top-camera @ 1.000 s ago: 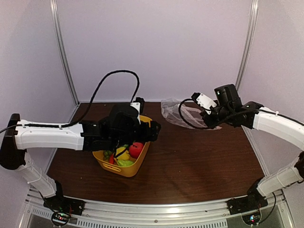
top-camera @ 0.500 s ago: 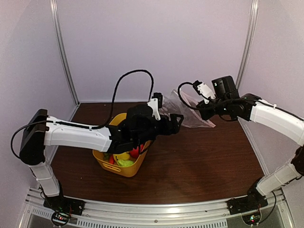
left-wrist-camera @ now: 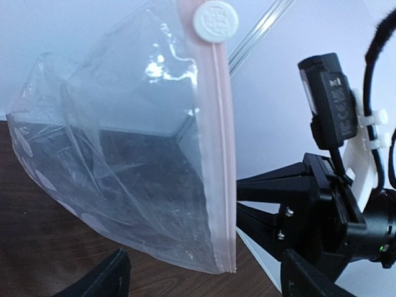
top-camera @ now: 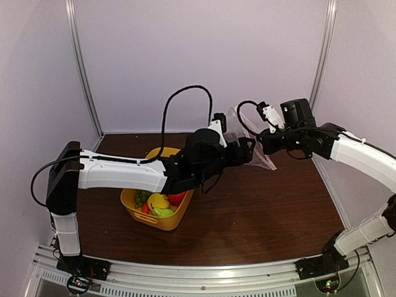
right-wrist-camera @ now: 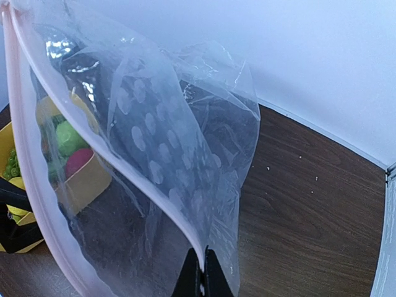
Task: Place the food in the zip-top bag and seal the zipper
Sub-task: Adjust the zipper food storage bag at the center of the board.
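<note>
Right gripper (right-wrist-camera: 199,273) pinched shut on mouth edge of zip-top bag (left-wrist-camera: 124,154), bag held up near back of table (top-camera: 278,210). Left gripper (top-camera: 247,149) spread wide, empty. It was the nearer free arm, with zipper (left-wrist-camera: 216,154) straight ahead, long axis near vertical. Food (top-camera: 162,203) in yellow tub (top-camera: 167,224), under left arm.

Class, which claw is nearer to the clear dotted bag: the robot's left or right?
Right. The right claw is shut on the bag at its mouth edge; the left claw is open, facing that edge without gripping it.

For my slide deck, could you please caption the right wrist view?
Right hand pinches the dotted zip-top bag aloft, yellow tub of toy food behind.
</note>
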Robot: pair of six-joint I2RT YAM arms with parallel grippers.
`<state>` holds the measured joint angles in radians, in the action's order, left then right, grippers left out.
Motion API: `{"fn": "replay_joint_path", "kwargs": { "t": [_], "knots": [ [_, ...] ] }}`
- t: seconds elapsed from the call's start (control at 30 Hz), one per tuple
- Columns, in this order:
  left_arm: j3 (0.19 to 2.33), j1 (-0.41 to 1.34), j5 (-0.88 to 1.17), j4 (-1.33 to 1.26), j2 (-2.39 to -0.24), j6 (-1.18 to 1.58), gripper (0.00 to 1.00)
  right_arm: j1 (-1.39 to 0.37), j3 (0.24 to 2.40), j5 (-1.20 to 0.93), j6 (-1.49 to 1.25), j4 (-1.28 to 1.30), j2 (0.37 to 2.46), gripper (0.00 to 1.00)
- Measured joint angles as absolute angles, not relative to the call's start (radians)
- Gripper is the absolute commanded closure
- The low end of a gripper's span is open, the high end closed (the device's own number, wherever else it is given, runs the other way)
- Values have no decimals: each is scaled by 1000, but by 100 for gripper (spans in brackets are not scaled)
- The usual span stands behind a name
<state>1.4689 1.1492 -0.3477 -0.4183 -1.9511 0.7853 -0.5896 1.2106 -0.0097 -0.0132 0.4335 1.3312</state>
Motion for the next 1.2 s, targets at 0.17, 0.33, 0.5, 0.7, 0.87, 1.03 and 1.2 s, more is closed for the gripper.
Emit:
{"fn": "replay_joint_path", "kwargs": {
  "t": [0.17,0.33,0.5,0.7,0.87,1.03,1.2],
  "knots": [
    [1524,1149,-402,-317,-1984,844,18,-590,1164,-11,-38,416,1322,100],
    [1589,1149,-434,-227,-2030,896,20,-590,1139,-42,-40,413,1320,100],
    [1629,1146,-451,-152,-2060,955,35,-590,1131,-73,-42,409,1309,100],
    [1624,1142,-464,-94,-2071,1027,72,-590,1118,-73,-30,408,1244,100],
    [1593,1138,-453,-102,-2071,1039,95,-590,1111,-80,0,410,1213,100],
    [1589,1138,-448,-113,-2071,1028,100,-590,1100,-160,61,440,1226,100],
    [1572,1135,-450,-123,-2071,1028,100,-591,1101,-175,130,474,1229,100]
  ]
}}
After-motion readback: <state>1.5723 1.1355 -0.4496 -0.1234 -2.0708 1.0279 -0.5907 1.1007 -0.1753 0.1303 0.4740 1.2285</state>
